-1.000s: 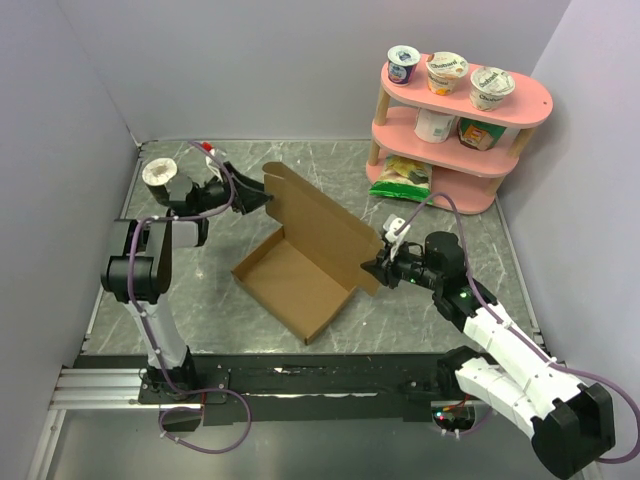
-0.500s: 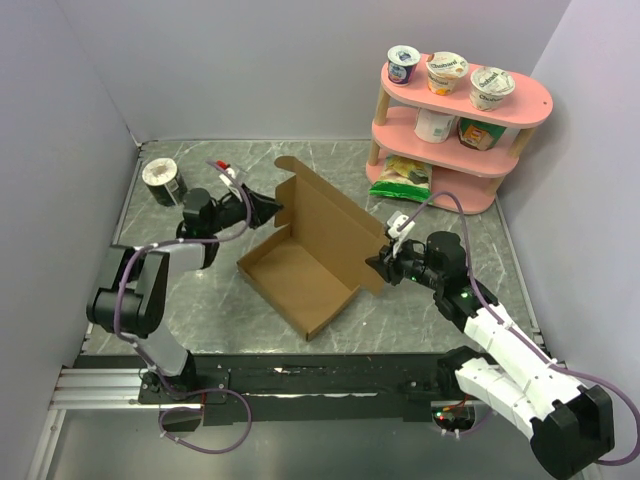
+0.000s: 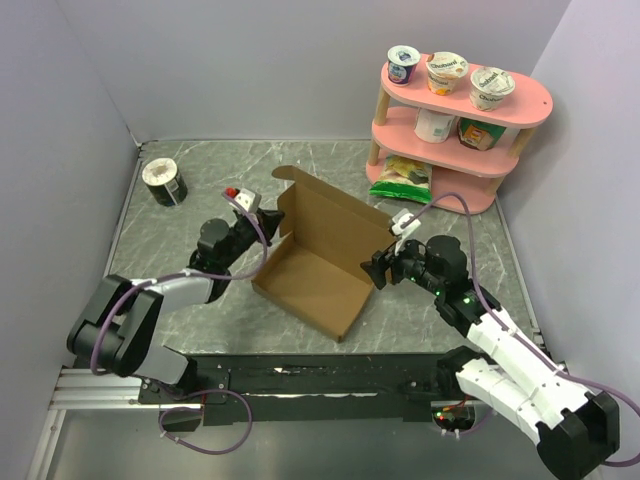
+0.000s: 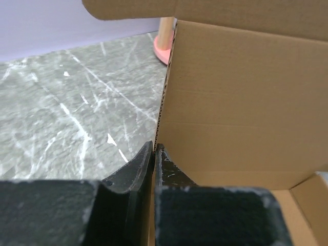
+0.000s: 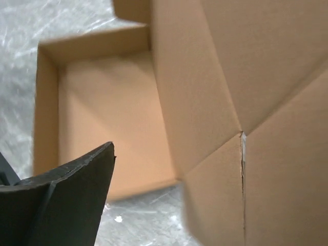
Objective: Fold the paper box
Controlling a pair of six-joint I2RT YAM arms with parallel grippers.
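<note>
The paper box [image 3: 312, 262] is a shallow brown cardboard tray at the table's middle, with its lid panel standing up along the far side. My left gripper [image 3: 268, 229] is at the box's left corner. In the left wrist view its fingertips [image 4: 147, 156] are pinched together on the upright cardboard edge of the box [image 4: 236, 102]. My right gripper [image 3: 378, 267] stands open beside the box's right end. In the right wrist view only one dark finger [image 5: 77, 195] shows. Beyond it lies the inside of the tray [image 5: 107, 118], and a side flap [image 5: 277, 179] fills the right; nothing is gripped.
A pink three-tier shelf [image 3: 520, 96] with yogurt cups stands at the back right, a green snack bag [image 3: 402, 177] at its foot. A small dark can [image 3: 162, 181] sits at the back left. Grey walls close in on the left, back and right.
My left gripper swung nearer and to the right and shut on the box's left corner. The box slid slightly right and toward me. My right gripper opened and let go of the right side.
</note>
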